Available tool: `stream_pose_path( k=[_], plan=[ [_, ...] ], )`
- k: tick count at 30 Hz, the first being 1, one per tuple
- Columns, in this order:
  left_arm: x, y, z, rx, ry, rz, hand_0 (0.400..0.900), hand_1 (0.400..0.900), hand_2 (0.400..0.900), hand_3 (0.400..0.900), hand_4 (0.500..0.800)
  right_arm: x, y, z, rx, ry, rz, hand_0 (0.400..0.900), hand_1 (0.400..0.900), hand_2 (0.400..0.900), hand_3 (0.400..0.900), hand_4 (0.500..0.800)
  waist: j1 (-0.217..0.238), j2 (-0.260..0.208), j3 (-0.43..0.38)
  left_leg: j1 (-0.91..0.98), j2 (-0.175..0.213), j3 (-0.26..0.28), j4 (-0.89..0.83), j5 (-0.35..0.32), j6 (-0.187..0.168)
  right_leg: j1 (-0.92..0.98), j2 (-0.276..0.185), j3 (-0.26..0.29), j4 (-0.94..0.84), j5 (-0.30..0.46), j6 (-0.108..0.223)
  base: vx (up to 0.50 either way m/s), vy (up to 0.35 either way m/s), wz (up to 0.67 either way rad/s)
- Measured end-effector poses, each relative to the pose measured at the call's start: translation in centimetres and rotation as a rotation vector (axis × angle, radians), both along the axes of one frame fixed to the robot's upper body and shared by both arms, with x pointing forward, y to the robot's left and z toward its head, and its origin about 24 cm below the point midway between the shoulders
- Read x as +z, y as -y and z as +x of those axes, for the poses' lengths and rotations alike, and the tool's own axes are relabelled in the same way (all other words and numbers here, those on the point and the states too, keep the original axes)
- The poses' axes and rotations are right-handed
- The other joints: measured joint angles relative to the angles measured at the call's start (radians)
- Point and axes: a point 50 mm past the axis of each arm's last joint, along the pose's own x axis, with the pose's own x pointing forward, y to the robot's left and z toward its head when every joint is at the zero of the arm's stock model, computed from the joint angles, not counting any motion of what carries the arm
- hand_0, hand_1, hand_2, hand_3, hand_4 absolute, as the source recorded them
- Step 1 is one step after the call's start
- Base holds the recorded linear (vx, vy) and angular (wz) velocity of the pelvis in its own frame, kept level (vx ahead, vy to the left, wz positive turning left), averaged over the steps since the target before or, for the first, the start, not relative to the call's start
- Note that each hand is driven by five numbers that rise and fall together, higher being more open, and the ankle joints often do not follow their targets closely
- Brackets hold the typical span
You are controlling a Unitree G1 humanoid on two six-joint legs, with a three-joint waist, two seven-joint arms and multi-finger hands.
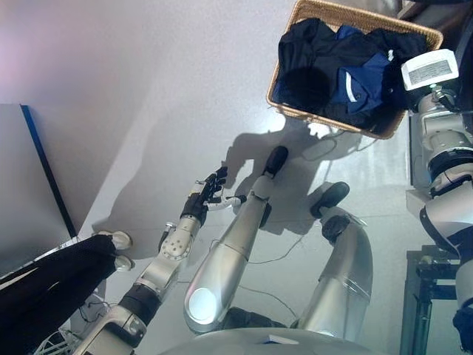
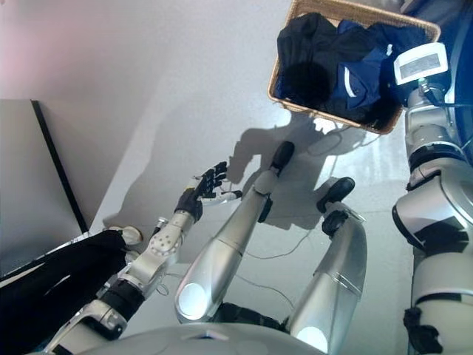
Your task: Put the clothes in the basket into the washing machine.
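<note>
Clothes (image 1: 347, 70), dark and blue, lay heaped in the wicker basket (image 1: 295, 111) on the floor, far right. Nothing lifted yet; I judged the pick-up step not begun. My left hand (image 1: 208, 194) hung over bare floor, well apart from the basket, fingers loosely spread, holding nothing. Right arm reached up beside the basket; its hand was out of view. Next: reach in, gather cloth.

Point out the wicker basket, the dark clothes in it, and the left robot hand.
wicker basket (image 1: 336, 124), left eye view, front rim.
dark clothes (image 1: 347, 74), left eye view, blue garment's middle.
left robot hand (image 1: 209, 191), left eye view, palm.
</note>
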Motion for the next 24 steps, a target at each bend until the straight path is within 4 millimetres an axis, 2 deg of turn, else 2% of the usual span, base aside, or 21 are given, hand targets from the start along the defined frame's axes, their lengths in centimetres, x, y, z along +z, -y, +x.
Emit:
stream_pose_path(
  k=[3,4,5,6,7,8,9,10,14,24],
  plan=[
    [0.1,-0.1,0.0,-0.001,0.005,0.003,0.900,0.900,0.900,0.900,0.800,0.0,0.0,0.0,-0.002,-0.011,-0.031,0.900,0.900,0.900,0.900,0.800,0.000,0.000,0.000,-0.040,-0.001,0.011,0.020,0.001,0.001,-0.040,-0.003,0.010,0.017,0.001,-0.002,0.01,0.002,0.01],
    [0.1,-0.1,0.0,0.001,0.006,0.003,0.900,0.900,0.900,0.900,0.800,0.1,-0.1,0.1,0.000,-0.015,-0.045,0.869,0.869,0.869,0.869,0.781,0.002,0.000,0.000,-0.050,-0.002,0.013,0.027,0.000,0.002,-0.048,-0.003,0.012,0.020,0.001,-0.002,0.00,0.005,0.04],
    [0.2,-0.2,0.0,0.003,0.007,0.004,0.900,0.900,0.900,0.900,0.800,0.1,-0.2,0.1,0.003,-0.019,-0.055,0.869,0.869,0.869,0.869,0.781,0.000,0.000,0.000,-0.057,-0.003,0.014,0.032,-0.001,0.004,-0.055,-0.004,0.014,0.025,0.001,-0.002,0.00,0.003,0.04],
    [0.3,-0.2,0.1,0.007,0.011,0.000,0.900,0.900,0.900,0.900,0.800,0.2,-0.2,0.1,0.003,-0.020,-0.065,0.831,0.831,0.831,0.831,0.759,-0.001,0.000,0.000,-0.064,-0.005,0.014,0.034,-0.001,0.004,-0.062,-0.007,0.013,0.028,0.001,-0.002,0.00,0.000,0.00],
    [0.4,-0.1,0.1,0.008,0.016,-0.004,0.900,0.900,0.900,0.900,0.800,0.4,-0.1,0.1,0.001,-0.021,-0.079,0.745,0.745,0.745,0.745,0.707,-0.001,0.000,0.000,-0.071,-0.008,0.014,0.034,0.000,0.006,-0.071,-0.012,0.014,0.033,0.001,-0.001,0.00,0.000,0.00],
    [0.6,0.0,0.1,0.009,0.025,-0.010,0.900,0.900,0.900,0.900,0.800,0.6,-0.1,0.0,-0.002,-0.018,-0.091,0.682,0.682,0.682,0.682,0.669,-0.002,0.000,0.000,-0.079,-0.013,0.015,0.035,0.001,0.007,-0.081,-0.017,0.017,0.039,0.000,0.000,0.00,0.000,0.00],
    [0.8,0.1,0.1,0.011,0.031,-0.019,0.900,0.900,0.900,0.900,0.800,0.9,-0.1,0.1,-0.002,-0.014,-0.100,0.522,0.522,0.522,0.522,0.573,-0.002,0.000,0.000,-0.085,-0.013,0.016,0.037,0.002,0.007,-0.087,-0.017,0.018,0.040,0.001,-0.001,0.00,0.000,0.00],
    [1.0,0.2,0.2,0.010,0.038,-0.026,0.900,0.900,0.900,0.900,0.800,1.2,-0.2,0.2,0.000,-0.010,-0.108,0.400,0.400,0.400,0.400,0.500,-0.003,0.000,0.000,-0.092,-0.014,0.019,0.042,0.001,0.009,-0.094,-0.018,0.020,0.042,0.002,-0.003,0.00,0.000,0.00],
    [1.2,0.2,0.2,0.008,0.047,-0.030,0.900,0.900,0.900,0.900,0.800,1.7,-0.4,0.3,-0.002,-0.005,-0.136,0.400,0.400,0.400,0.400,0.500,-0.008,0.000,0.000,-0.099,-0.019,0.024,0.049,-0.003,0.015,-0.097,-0.022,0.023,0.041,0.002,-0.002,0.00,0.000,0.00],
    [1.3,0.2,0.3,0.015,0.051,-0.029,0.900,0.900,0.900,0.900,0.800,1.6,-0.3,0.2,-0.016,-0.037,-0.170,0.400,0.400,0.400,0.400,0.500,-0.021,0.000,0.000,-0.099,-0.024,0.025,0.051,-0.001,0.015,-0.098,-0.028,0.025,0.049,0.003,0.000,-0.04,-0.009,0.02]
  ],
)
